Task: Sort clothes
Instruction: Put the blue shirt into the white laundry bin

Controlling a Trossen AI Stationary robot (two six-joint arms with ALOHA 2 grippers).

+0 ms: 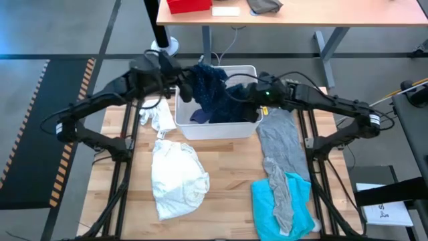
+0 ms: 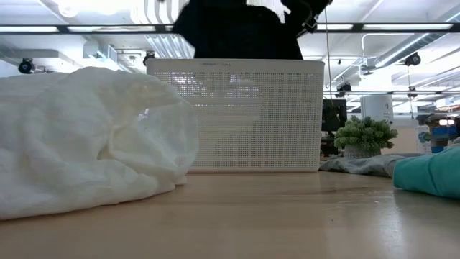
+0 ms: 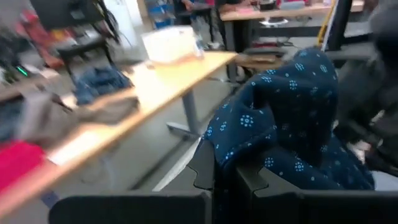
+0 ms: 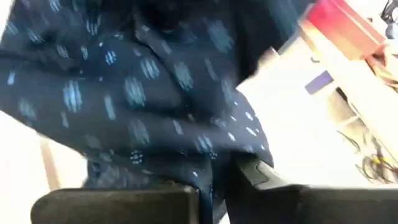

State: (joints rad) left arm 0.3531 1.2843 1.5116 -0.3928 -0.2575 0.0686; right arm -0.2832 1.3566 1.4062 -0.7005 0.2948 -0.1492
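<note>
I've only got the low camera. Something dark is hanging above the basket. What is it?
Observer: It's the navy dotted shirt, lifted over the white basket.
Operator: Which arm has it?
Observer: Both. The left end effector and the right end effector are each shut on it.
Operator: And the grey bit beside the basket?
Observer: A grey tee, stretched out, with its far end lying over the turquoise piece.
</note>
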